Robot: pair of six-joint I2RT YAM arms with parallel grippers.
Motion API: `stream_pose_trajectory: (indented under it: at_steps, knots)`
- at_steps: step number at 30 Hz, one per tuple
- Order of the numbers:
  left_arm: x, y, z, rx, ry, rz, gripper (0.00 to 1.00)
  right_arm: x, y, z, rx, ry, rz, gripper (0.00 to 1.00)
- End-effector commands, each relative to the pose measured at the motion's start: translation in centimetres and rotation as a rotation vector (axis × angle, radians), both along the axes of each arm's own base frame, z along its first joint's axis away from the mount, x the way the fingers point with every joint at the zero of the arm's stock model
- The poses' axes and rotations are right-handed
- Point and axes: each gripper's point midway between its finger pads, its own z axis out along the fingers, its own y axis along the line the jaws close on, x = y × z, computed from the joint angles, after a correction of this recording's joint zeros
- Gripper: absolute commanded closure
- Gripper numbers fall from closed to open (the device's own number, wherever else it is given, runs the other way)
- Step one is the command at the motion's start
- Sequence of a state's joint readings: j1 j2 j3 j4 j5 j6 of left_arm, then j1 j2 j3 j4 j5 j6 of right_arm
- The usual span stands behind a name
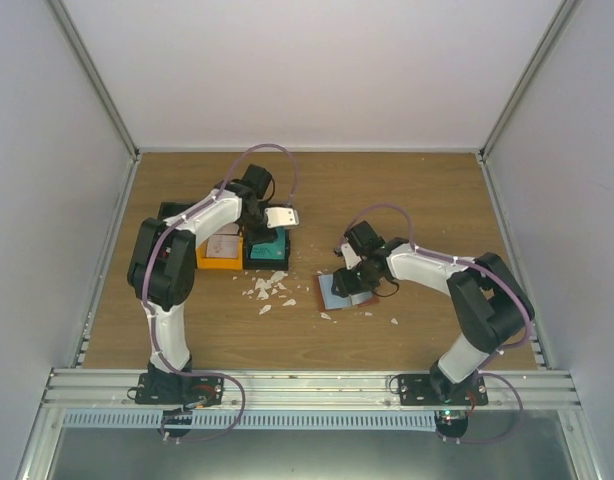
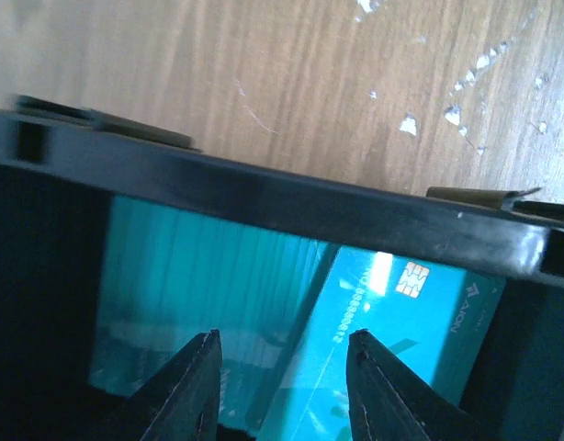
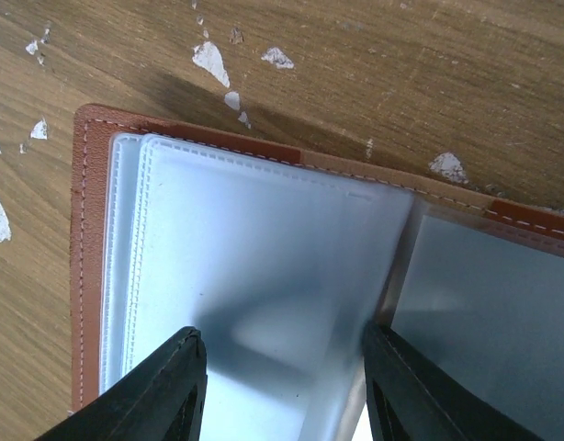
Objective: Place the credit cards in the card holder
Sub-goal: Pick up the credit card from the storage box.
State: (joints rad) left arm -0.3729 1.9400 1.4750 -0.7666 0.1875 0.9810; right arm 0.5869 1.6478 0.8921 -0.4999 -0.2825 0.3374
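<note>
The card holder (image 1: 349,292) lies open on the wood, brown leather (image 3: 80,276) framing frosted clear sleeves (image 3: 254,248). My right gripper (image 3: 282,335) hovers open right over these sleeves, its fingertips (image 3: 192,342) spread across one sleeve page; whether they touch it I cannot tell. Teal credit cards (image 2: 420,312) lie stacked in a black bin (image 2: 264,193), the top one showing a gold chip. My left gripper (image 2: 284,342) is open just above that stack with nothing between its fingers. In the top view the left gripper (image 1: 275,228) sits over the black bin (image 1: 266,252).
An orange bin (image 1: 218,252) holding a pale card stands directly left of the black bin. White scraps (image 1: 267,292) litter the wood between the bins and the card holder, and more scraps (image 3: 211,62) lie in front of the holder's near edge.
</note>
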Motion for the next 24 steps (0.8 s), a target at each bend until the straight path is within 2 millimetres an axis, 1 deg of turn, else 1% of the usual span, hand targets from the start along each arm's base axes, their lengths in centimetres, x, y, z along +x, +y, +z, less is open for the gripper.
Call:
stream_pose_trajectory:
  at_steps: [1,7,9,12,15,17,22,24]
  knots:
    - [-0.8,-0.5,-1.8,0.052,0.059,-0.037,0.60,0.5,-0.3,-0.8,-0.002,0.009,-0.002,0.51]
    - [-1.6,-1.0,-2.5,0.058,0.107,-0.052,0.61,0.6,-0.5,-1.0,0.003,0.010,-0.012,0.51]
    - [-1.7,-0.7,-3.2,0.081,0.115,-0.047,0.59,0.6,-0.5,-1.0,0.005,0.011,-0.013,0.51]
    - [-2.0,-0.2,-4.7,0.126,0.162,-0.034,0.59,0.9,-0.4,-1.0,0.005,0.003,-0.015,0.51]
    - [-2.4,-0.1,-5.1,0.128,0.184,-0.028,0.60,1.0,-0.5,-1.0,-0.004,-0.001,-0.016,0.51]
    - [-2.7,-0.2,-5.0,0.120,0.189,-0.033,0.63,1.1,-0.6,-1.1,-0.008,-0.004,-0.019,0.51]
    - [-2.9,-0.4,-3.8,0.103,0.182,-0.041,0.75,1.2,-0.6,-1.0,-0.010,-0.009,-0.019,0.51]
    - [-3.2,-0.3,-3.4,0.108,0.187,-0.038,0.77,1.3,-0.6,-1.1,-0.013,-0.011,-0.021,0.51]
